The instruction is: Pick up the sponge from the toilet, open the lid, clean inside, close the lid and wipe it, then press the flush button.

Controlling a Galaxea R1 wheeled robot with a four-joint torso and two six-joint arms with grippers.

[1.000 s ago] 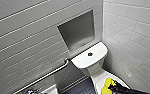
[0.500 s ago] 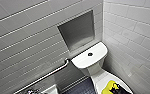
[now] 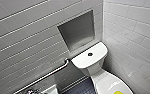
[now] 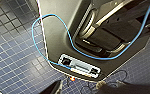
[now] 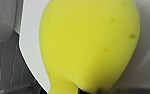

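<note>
Though clipped by the head view's lower edge, plainly the sponge, on the lid of the toilet. Bright yellow, faintly pitted, lengthwise away from the right wrist camera, broad rounded end farthest. Cannot tell spread from clamped for left gripper or right gripper.

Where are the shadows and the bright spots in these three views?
Head view: the wall niche sits in grey shade while the cistern top of the toilet is brightly lit, and the wall tiles run slanted. Right wrist view: the sponge looms evenly bright yellow against the white lid. Left wrist view: the dark blue floor tiles look dim.
</note>
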